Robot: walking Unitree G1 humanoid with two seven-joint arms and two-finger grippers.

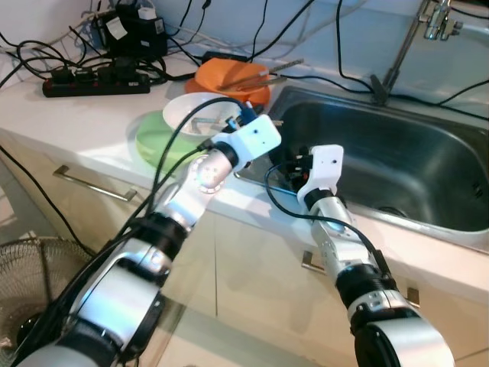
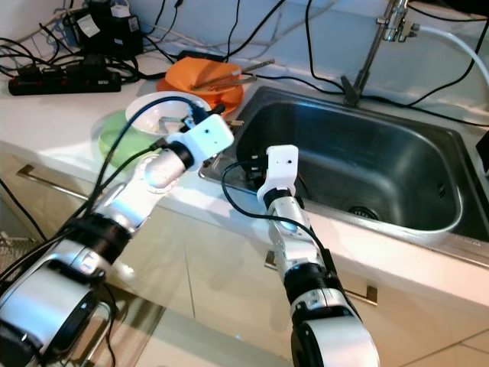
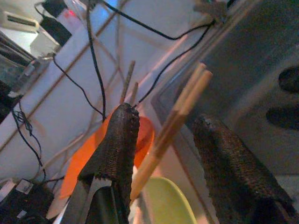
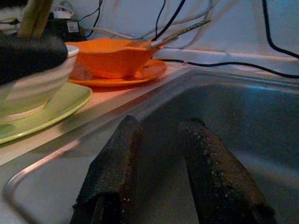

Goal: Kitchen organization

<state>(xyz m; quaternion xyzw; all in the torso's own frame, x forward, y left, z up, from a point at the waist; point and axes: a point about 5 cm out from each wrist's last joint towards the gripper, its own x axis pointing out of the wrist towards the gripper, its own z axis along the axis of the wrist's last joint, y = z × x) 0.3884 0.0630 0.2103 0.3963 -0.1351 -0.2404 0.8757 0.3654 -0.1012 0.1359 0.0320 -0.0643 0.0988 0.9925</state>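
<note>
My left gripper (image 1: pixel 243 116) hovers over the right rim of a white bowl (image 1: pixel 183 111) that stands on a green plate (image 1: pixel 157 141). Its fingers (image 3: pixel 119 140) are apart, and a pair of wooden chopsticks (image 3: pixel 180 109) runs between them, leaning on one finger. An orange bowl (image 1: pixel 229 76) on an orange plate sits just behind, with utensils (image 1: pixel 263 74) sticking out of it. My right gripper (image 1: pixel 289 170) reaches over the left rim of the steel sink (image 1: pixel 397 153), open, with nothing between its fingers (image 4: pixel 112 172).
A faucet (image 1: pixel 439 19) rises behind the sink. A black power strip (image 1: pixel 95 82) and tangled cables lie at the counter's back left. Below the counter are drawer handles (image 1: pixel 92 183), and a floor fan (image 1: pixel 30 267) stands at the lower left.
</note>
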